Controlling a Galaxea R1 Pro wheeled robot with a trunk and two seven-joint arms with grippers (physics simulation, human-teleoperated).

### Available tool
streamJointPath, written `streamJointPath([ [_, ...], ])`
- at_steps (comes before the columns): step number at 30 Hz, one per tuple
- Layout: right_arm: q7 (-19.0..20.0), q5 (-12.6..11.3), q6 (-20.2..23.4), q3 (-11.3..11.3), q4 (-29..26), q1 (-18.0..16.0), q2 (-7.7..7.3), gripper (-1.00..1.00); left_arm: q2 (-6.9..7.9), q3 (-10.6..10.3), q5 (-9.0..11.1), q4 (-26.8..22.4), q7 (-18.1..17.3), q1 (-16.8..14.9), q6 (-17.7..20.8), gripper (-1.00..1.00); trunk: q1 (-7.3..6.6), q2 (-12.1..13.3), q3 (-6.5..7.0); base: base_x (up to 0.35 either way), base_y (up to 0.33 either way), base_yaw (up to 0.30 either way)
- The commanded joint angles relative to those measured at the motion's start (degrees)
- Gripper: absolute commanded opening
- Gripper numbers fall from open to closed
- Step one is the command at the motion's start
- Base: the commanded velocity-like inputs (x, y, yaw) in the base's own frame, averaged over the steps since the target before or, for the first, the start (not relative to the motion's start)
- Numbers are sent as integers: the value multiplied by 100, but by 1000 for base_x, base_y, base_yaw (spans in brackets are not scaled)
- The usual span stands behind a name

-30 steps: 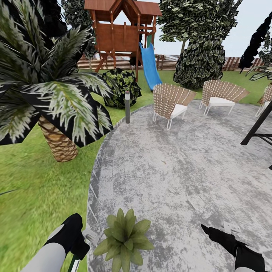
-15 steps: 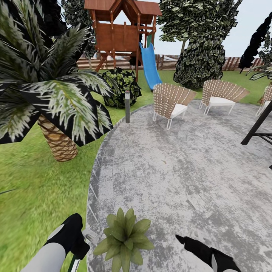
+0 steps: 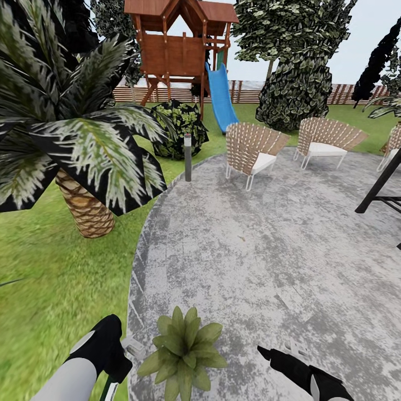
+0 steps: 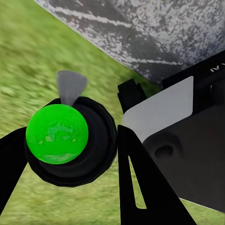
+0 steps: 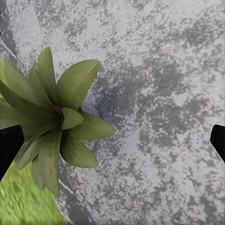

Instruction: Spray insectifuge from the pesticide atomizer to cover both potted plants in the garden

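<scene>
At far left the palm (image 3: 72, 139) stands on the lawn (image 3: 50, 289), unmoved like the rest of the scene. The left pincer (image 3: 129, 350) sits where it was, low beside the paved patch (image 3: 267, 245). In the left wrist view its dark fingers (image 4: 140, 187) close around a black-bodied object with a bright green round cap (image 4: 57, 133) (apparently the pesticide atomizer, though its form is hard to read). Just beside it, the potted plant (image 3: 181, 348) rests at the paving's edge. The right pincer (image 3: 266, 352) has crept slightly further toward the plant since half a second ago; its finger tips (image 5: 218, 138) stand wide apart, holding nothing.
</scene>
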Motion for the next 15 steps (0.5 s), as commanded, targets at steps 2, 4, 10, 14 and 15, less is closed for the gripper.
streamJointPath([
  [2, 44, 16, 42, -47, -19, -8, 12, 100, -8, 44, -49, -9, -43, -4, 23, -100, 0, -3, -5, 0, 0, 0],
  [4, 44, 16, 41, -47, -19, -8, 14, 100, -8, 43, -49, -9, -43, -4, 23, -100, 0, -3, -5, 0, 0, 0],
  [10, 44, 15, 41, -47, -5, -8, 16, 100, -8, 41, -49, -9, -43, -4, 23, -100, 0, -3, -5, 0, 0, 0],
  [14, 44, 15, 36, -47, 246, -8, 15, 100, -9, 41, -49, -8, -43, -4, 23, -100, 0, -3, -5, 0, 0, 0],
  [15, 44, 15, 38, -47, 313, -8, 15, 100, -9, 41, -49, -9, -43, -4, 23, -100, 0, -3, -5, 0, 0, 0],
])
